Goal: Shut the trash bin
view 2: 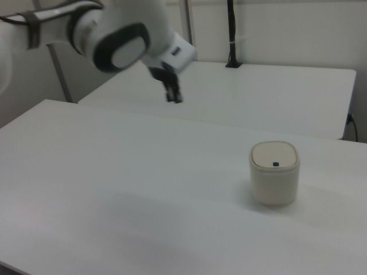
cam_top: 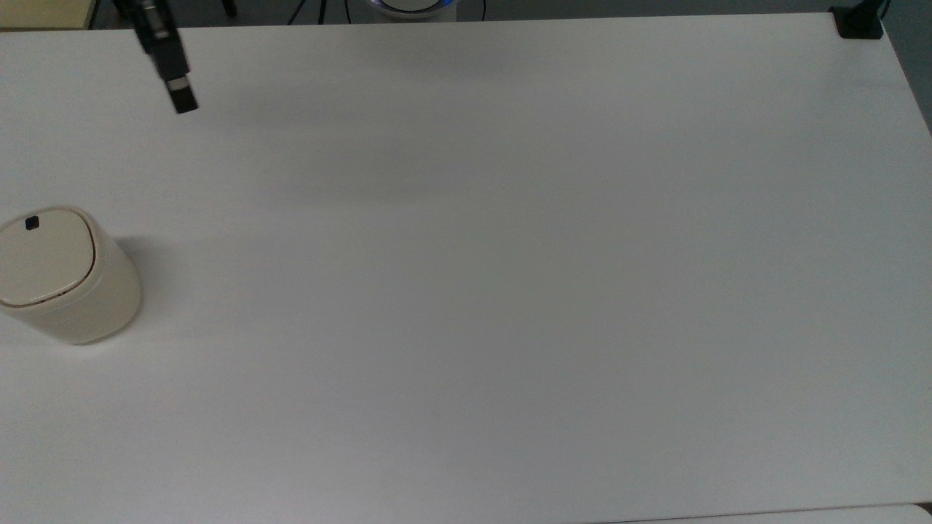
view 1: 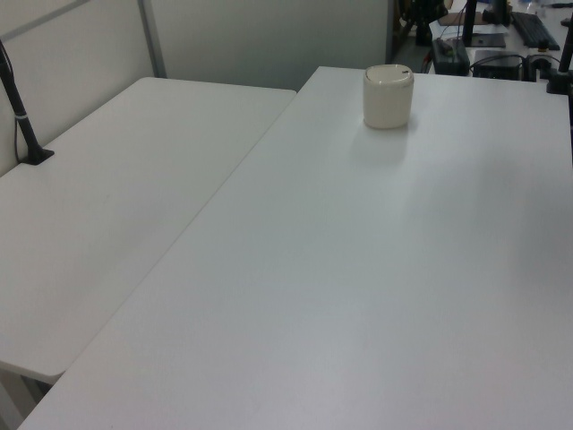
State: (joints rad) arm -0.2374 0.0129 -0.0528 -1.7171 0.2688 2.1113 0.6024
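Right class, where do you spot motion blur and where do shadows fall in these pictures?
In the right view the arm and its tool are smeared by motion, while the trash bin stays crisp. In the top view the tool is slightly blurred, and the bin's shadow falls on the table toward the top view's right. In the left view a faint shadow lies in front of the bin.
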